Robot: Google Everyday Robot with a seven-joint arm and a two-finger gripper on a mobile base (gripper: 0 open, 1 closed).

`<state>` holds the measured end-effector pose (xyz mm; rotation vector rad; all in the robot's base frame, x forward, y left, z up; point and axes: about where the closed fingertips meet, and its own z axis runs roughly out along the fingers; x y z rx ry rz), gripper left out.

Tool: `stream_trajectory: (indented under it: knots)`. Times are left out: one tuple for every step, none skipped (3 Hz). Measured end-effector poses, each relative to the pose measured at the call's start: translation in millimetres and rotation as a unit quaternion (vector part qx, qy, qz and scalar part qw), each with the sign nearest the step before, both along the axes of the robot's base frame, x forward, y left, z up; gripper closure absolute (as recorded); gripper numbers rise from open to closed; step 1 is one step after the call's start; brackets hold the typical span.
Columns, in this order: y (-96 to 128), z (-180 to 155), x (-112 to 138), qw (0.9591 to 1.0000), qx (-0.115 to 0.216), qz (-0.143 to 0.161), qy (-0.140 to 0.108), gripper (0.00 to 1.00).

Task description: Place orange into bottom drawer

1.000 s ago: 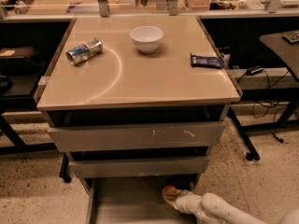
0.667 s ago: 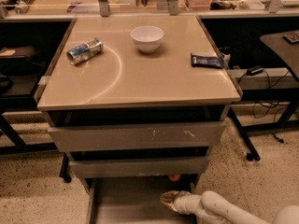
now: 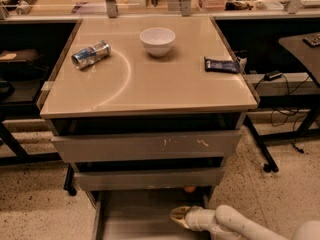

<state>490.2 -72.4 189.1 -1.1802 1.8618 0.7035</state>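
Reaching in from the lower right, the white arm (image 3: 235,224) puts the gripper (image 3: 179,216) low over the open bottom drawer (image 3: 135,216), at its right side, gold-toned tip pointing left. Can't tell whether the gripper is spread or pressed together; it holds nothing that shows. The orange (image 3: 189,189) sits inside the bottom drawer at the back right, only a sliver showing under the edge of the middle drawer front (image 3: 147,178), apart from the gripper and just behind it. The drawer floor around it is flat and grey. Above the middle front is the top drawer front (image 3: 145,145), pushed in, with white scratch marks (image 3: 202,143) right of centre. Speckled floor (image 3: 35,209) on both sides of the cabinet. On the beige top (image 3: 150,84): a can (image 3: 91,54) lying on its side at the left, a white bowl (image 3: 157,40) upright near the back centre, a dark blue packet (image 3: 221,65) flat by the right edge, all well apart. Cables (image 3: 280,114) hang off to the right, beside the cabinet.
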Motion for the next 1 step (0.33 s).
stream_trajectory:
  knots:
    - [0.0,0.0,0.0,1.0,0.0,0.0,0.0,0.37]
